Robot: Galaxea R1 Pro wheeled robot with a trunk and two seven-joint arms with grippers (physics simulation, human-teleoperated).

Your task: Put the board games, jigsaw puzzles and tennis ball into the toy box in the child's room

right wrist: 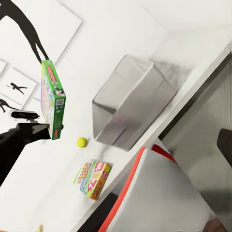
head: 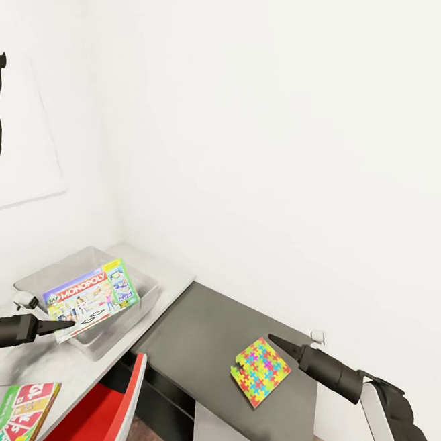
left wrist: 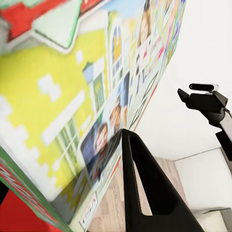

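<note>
"MONOPOLY" on the game box (head: pixel 90 299) lid

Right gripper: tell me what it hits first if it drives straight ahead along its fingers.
Probably the toy box: the right gripper points across the dark counter toward it, passing above the jigsaw puzzle. Depth is uncertain.

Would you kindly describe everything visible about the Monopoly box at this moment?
The Monopoly box is a flat rectangular carton with a glossy printed lid: red Monopoly banner, cartoon faces, green edges. The left gripper is shut on its near edge and holds it tilted above the grey toy box. In the right wrist view it hangs in the air apart from the bin. Up close, the lid shows a yellow house and children's faces.
</note>
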